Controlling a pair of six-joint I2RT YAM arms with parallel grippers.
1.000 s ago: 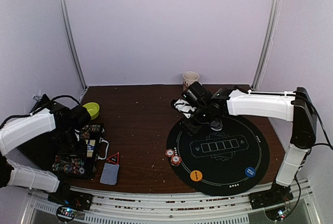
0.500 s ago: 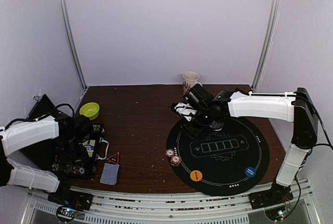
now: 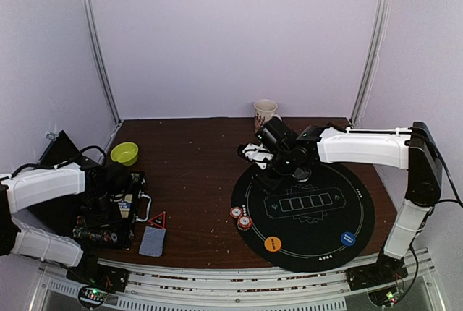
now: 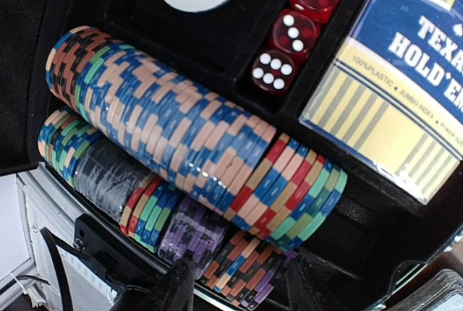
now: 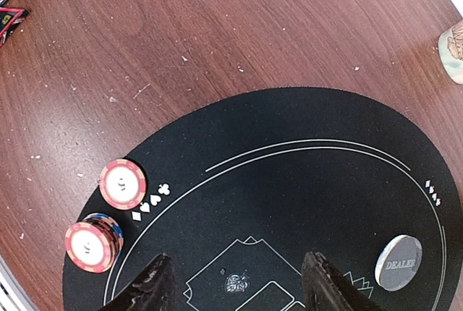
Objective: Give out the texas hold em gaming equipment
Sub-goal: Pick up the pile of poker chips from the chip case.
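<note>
Right, onto the mat (image 3: 318, 249) first: two small piles of red-and-white poker chips (image 3: 240, 217) down at its left rim, just beside each other, orange button (image 3: 272, 243) and blue button (image 3: 348, 239) along the near edge, clear-grey dealer button (image 5: 401, 262) up at the far side. Grey-blue playing cards (image 3: 153, 241) off the mat altogether, stacked on the tabletop (image 3: 188, 159) near the front rail, none dealt into the printed boxes. So, by the look of it, partly set out: buttons placed, a few chips out, cards and most chips yet to go. Plenty left in the open case (image 4: 123, 14) at far left: long rows of chips (image 4: 166, 123), red dice (image 4: 293, 32), a boxed deck (image 4: 398, 72). Left gripper (image 4: 239, 289) low over the nearest row, fingers either side of purple and brown chips; clamped or merely straddling, cannot tell. Right gripper (image 5: 239, 286) hanging over the mat, spread wide, nothing between its fingers. Around: red triangle (image 3: 158, 218) between case and cards, green bowl (image 3: 125, 153) beyond the case, mug (image 3: 265, 112) at the back. Nothing seen blocking the mat; tight packing in the case the likely nuisance.
</note>
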